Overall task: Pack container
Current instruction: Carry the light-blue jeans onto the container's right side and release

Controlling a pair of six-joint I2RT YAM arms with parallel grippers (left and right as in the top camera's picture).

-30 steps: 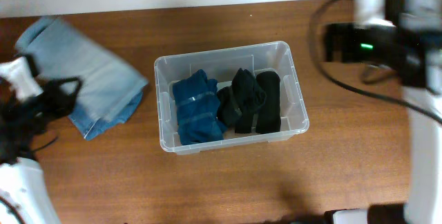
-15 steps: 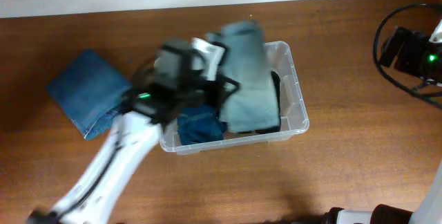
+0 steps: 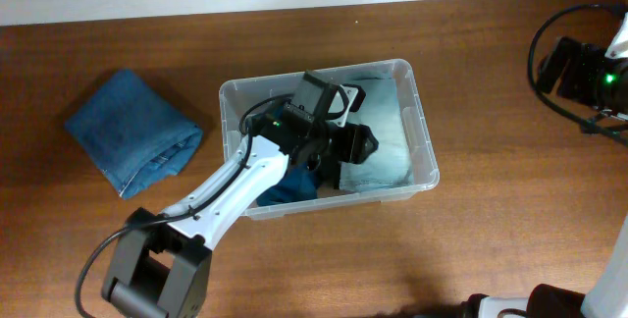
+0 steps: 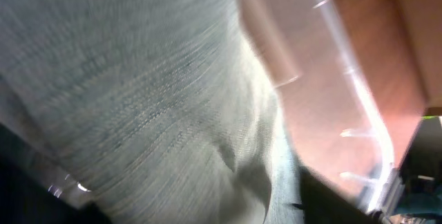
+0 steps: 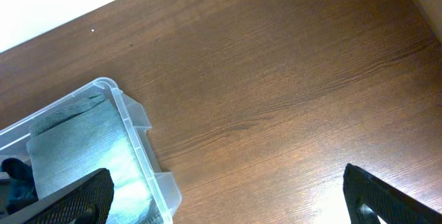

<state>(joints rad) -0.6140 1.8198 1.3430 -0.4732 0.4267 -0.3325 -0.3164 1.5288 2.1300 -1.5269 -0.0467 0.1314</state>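
Note:
The clear container [image 3: 424,112] stands mid-table. A folded pale grey-blue cloth [image 3: 391,141] lies in its right half, and a dark blue garment [image 3: 283,190] shows at its front left. My left gripper [image 3: 350,146] reaches into the bin just above the pale cloth, jaws apart. The left wrist view is blurred: the pale cloth [image 4: 138,79] fills it, the container wall [image 4: 359,113] runs down the right, and the left gripper [image 4: 179,207] has dark fingers at both lower corners. My right gripper [image 5: 231,203] hangs open over bare wood, right of the container [image 5: 131,113] and the cloth [image 5: 83,148].
A folded blue denim piece [image 3: 132,132] lies on the table left of the bin. The right arm [image 3: 584,68] with its cables sits at the far right edge. A pale wall runs along the table's back edge.
My left arm carried the pale cloth from the table's left into the bin, laid it over the black garments, and its jaws spread. The right arm drew back to the right.

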